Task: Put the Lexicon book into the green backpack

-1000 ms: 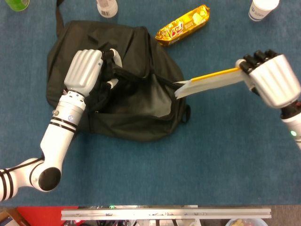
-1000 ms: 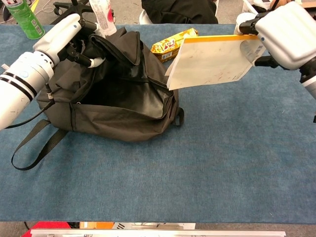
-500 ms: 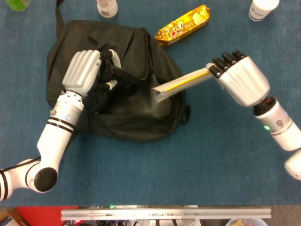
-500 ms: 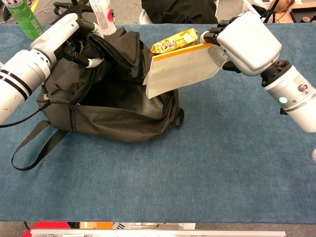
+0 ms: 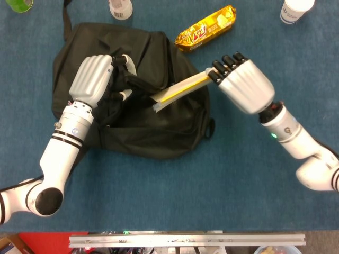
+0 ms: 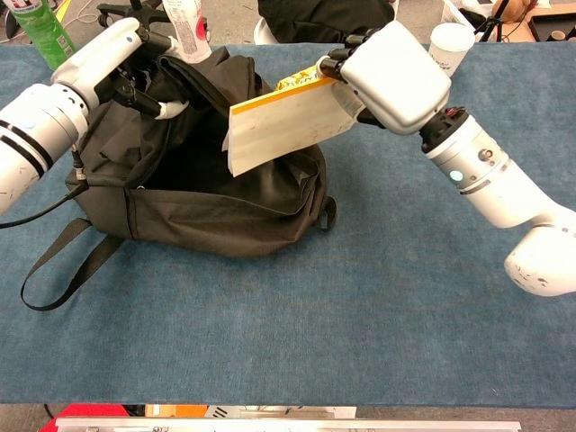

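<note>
Chest view: right hand [image 6: 396,63] grips book [image 6: 283,126] (over open backpack [image 6: 216,207]); left hand [image 6: 121,54] holds flap.

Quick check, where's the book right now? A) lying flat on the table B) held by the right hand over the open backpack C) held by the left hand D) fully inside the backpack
B: the right hand grips the book by one end, its free end over the backpack opening, which the left hand holds open.
</note>
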Robot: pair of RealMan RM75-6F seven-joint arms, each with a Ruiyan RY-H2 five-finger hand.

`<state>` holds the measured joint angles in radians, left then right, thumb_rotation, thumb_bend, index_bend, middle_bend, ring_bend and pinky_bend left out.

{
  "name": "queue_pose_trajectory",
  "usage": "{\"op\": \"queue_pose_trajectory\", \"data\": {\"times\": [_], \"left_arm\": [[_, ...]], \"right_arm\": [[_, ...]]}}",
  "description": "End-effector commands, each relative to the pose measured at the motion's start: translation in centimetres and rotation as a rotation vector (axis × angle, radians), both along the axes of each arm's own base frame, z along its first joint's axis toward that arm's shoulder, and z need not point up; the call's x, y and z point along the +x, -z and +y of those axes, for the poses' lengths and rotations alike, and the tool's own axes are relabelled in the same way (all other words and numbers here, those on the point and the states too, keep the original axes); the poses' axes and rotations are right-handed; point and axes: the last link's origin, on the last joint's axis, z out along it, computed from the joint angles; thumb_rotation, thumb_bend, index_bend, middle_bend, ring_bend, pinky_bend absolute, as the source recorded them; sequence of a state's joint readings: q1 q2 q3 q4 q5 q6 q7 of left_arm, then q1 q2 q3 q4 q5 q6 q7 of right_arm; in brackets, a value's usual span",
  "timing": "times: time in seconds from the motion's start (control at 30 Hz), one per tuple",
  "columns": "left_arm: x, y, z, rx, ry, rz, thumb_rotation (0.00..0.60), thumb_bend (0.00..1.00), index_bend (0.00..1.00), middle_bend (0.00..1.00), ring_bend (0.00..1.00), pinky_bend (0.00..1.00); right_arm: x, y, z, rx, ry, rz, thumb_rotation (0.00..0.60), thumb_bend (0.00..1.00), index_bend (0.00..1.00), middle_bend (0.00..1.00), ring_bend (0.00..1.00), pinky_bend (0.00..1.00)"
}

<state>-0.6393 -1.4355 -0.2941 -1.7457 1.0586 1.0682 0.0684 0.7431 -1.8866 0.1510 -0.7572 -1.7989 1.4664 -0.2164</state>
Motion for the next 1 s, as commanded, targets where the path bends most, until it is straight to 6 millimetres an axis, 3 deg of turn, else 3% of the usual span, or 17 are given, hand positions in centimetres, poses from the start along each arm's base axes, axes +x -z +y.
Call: {"op": "queue_pose_trajectory", "data": {"times": [0.03, 0.5, 1.0], "left_arm": [[0.1, -0.2, 0.1, -0.004, -0.004, -0.006, 0.6, 0.32, 0.57, 0.64, 0.66, 0.83], [0.1, -0.7, 0.4, -0.017, -0.027, -0.022, 0.6, 0.32, 0.57, 0.64, 0.66, 0.83], [-0.5, -1.2, 0.4, -0.018, -0.034, -0.014, 0.6, 0.32, 0.57, 0.64, 0.66, 0.83]], "right_arm": [[0.8, 1.0, -0.5, 0.011, -0.005, 0.003, 0.6, 0.41, 0.92, 0.67, 0.58, 0.68], [1.3, 3.9, -0.1, 0.057, -0.021, 0.076, 0.6, 0.4, 0.92, 0.67, 0.58, 0.68], [-0.7, 4.4, 2.0, 0.133, -0.007, 0.154, 0.6, 0.36, 0.92, 0.66, 0.56, 0.68]]}}
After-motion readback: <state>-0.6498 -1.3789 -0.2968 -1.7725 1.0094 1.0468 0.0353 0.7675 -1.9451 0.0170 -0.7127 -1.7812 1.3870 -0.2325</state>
